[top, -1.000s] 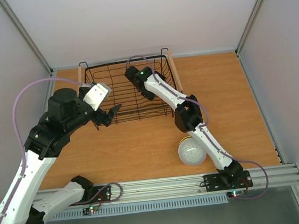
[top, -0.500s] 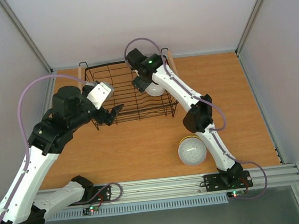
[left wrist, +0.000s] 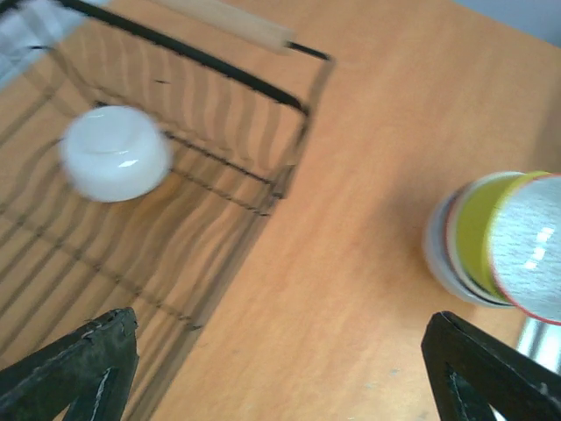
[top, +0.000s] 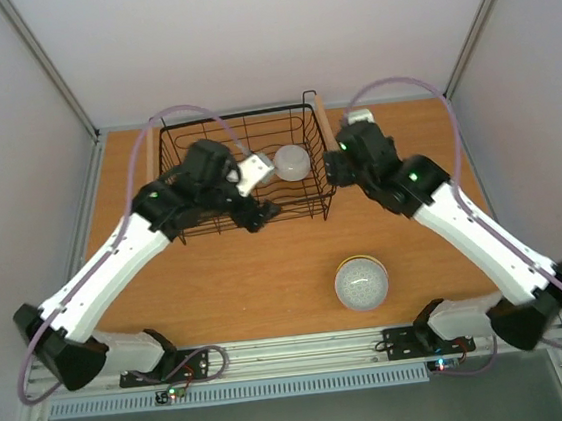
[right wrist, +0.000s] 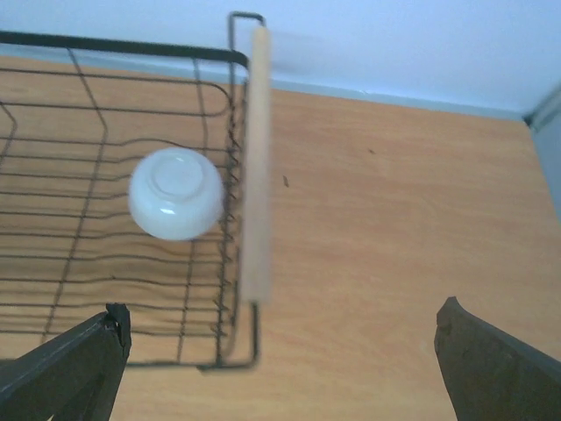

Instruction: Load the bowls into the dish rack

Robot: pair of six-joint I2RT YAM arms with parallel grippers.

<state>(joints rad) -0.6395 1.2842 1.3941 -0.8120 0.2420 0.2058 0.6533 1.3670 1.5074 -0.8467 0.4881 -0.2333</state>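
**One white bowl in the rack, the other bowls stacked near the front**

Near the front edge of the wooden table (top: 436, 154), to the right of the middle, stands a stack of bowls (top: 361, 282). The grey speckled bowl (left wrist: 530, 250) is on top, and the edge of a yellow-green bowl (left wrist: 473, 232) shows under it. More rims show below these, but how many I cannot tell. The stack is well apart from both arms, and nothing touches it.

Further back, the left gripper (top: 261, 216) hangs over the near wall of the dish rack (top: 231, 117), toward its right corner. Its two black fingers (left wrist: 79, 368) are spread wide, and there is nothing between them.

The dish rack stands at the far side of the table. One white bowl (top: 292, 162) lies inside it upside down, with its foot ring up. It is in the right half, near the wall that carries the right wooden handle (right wrist: 256, 158).

The right gripper (top: 335, 170) is just beside this handle, on the outer side of the rack, above the bare table. Its fingers (right wrist: 66, 368) also stand far apart and hold nothing.
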